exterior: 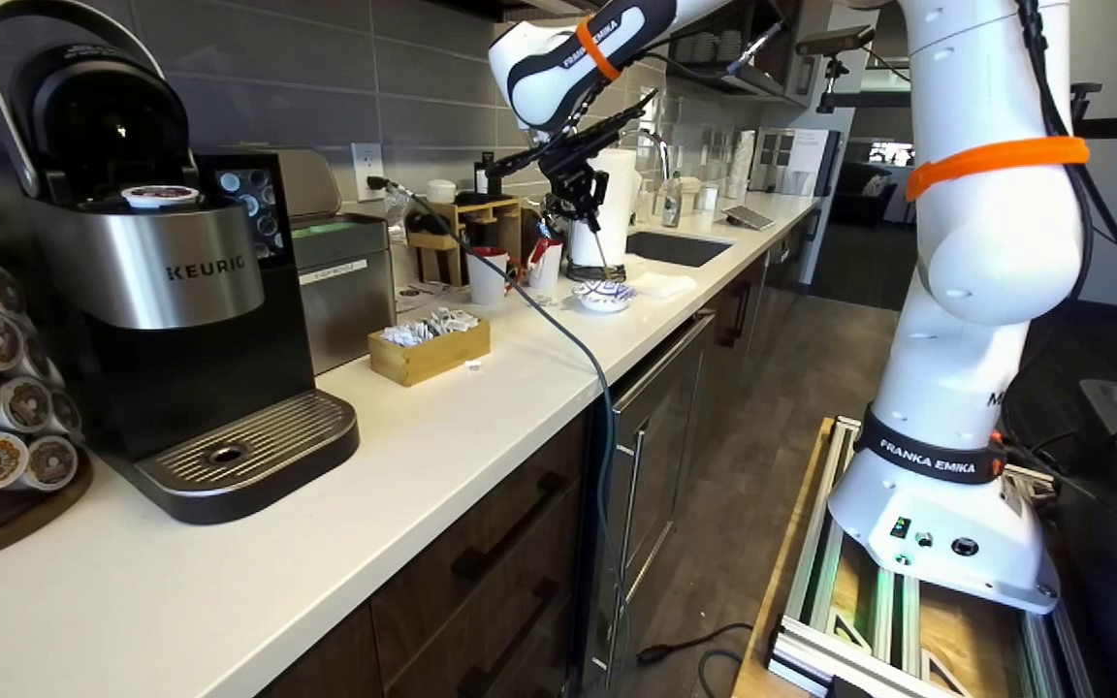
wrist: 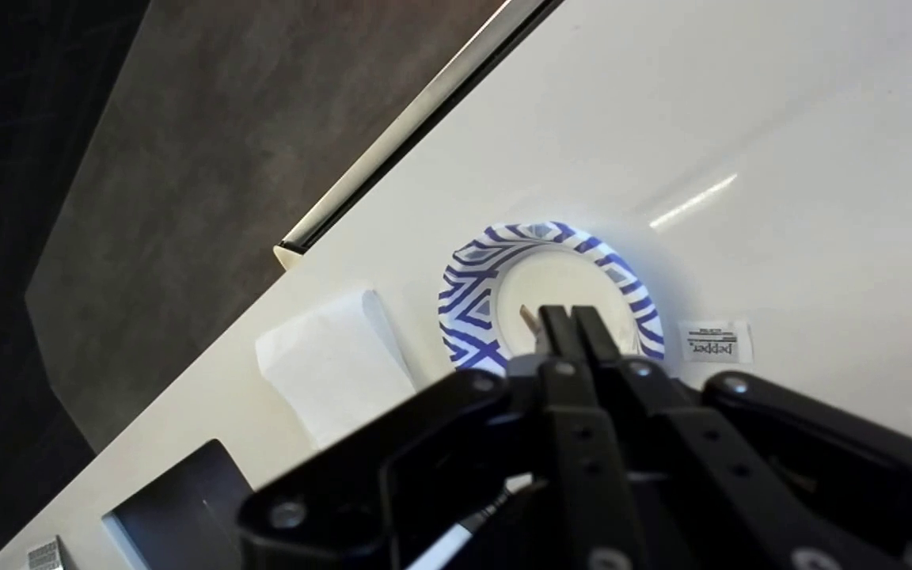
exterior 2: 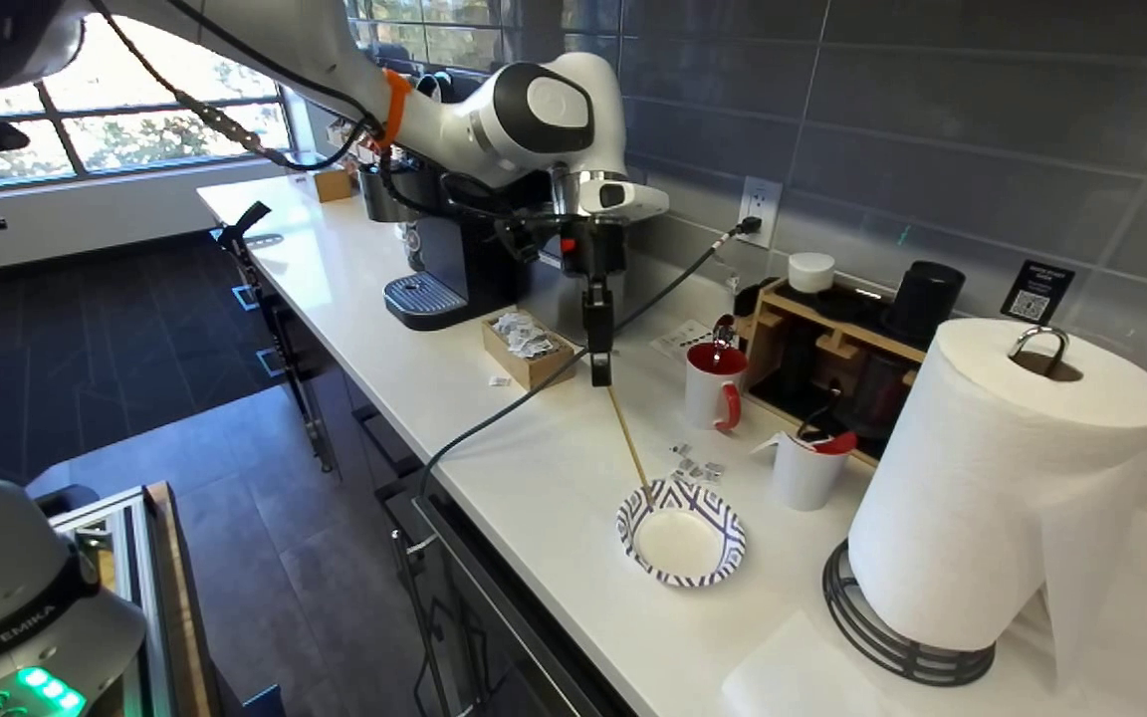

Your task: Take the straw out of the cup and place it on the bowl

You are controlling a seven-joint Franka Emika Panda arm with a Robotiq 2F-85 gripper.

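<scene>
Fingers [wrist: 556,332] of your gripper [exterior 2: 601,379] pinch the upper end of the straw [exterior 2: 627,436], a thin tan stick slanting down, so the taking-out step looks done. Its lower end is over the patterned bowl [exterior 2: 683,546], whose white floor shows; you cannot tell whether the tip touches the inside or hangs just above it. Judging by that, you have only the placing left: bring the straw down, settle it on the bowl and let go. Just beyond, you have a white cup [exterior 2: 802,481], red inside, with a dark thing [exterior 2: 808,430] in its mouth that is too small to name. Farther on stands a red-lined mug [exterior 2: 706,395]; a shiny thing [exterior 2: 723,337] shows at its rim, in it or behind it, you cannot tell, nor which of the two your task means. Farther still, your wooden box [exterior: 444,355] holds a heap of paper packets [exterior: 430,328], and past that the coffee maker [exterior: 132,269] carries a pod [exterior: 160,197] on its top.
</scene>
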